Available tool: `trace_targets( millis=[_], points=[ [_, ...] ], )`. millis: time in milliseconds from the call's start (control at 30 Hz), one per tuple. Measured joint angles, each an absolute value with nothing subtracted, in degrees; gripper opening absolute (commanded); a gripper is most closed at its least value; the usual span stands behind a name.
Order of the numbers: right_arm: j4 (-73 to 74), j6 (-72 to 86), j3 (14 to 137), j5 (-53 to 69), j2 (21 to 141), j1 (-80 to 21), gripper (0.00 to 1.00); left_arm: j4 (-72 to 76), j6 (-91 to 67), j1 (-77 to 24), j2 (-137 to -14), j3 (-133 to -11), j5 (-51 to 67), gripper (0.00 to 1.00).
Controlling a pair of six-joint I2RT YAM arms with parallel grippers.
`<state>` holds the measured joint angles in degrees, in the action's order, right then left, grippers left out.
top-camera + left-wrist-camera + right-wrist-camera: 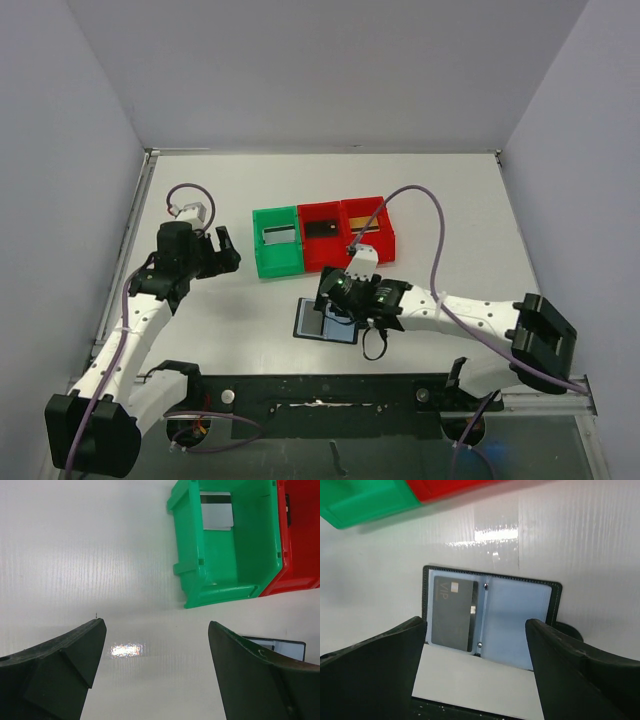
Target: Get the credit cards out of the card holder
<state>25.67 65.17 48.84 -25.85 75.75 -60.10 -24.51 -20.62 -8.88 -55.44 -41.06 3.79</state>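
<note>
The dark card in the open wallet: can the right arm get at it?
Probably yes. The right gripper hangs open above the card holder, which lies spread flat with the dark card facing up, nothing in between.

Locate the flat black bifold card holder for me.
Top view: the card holder lies open on the white table, just nearer than the red plastic bins, beneath the right gripper.

From above, the right gripper (338, 303) covered only part of the card holder (308, 322), the left wrist view caught only its corner behind a finger (260, 680) and cut the red bin (300, 530) at its edge, and the right wrist view showed the green bin (360, 502) blurred and cropped.
</note>
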Motion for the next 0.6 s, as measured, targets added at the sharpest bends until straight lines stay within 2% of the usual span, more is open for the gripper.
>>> trace_targets(
  millis=[233,600],
  points=[
    [35.2,73.8,54.2,-30.1,86.6,-64.5,0.78,-24.2,-20.5,-8.9,-56.1,-41.1,3.8,0.83],
    [37.4,76.6,54.2,-30.1,87.9,-64.1,0.73,-24.1,-20.5,-8.9,-56.2,-41.1,3.8,0.83]
  ],
)
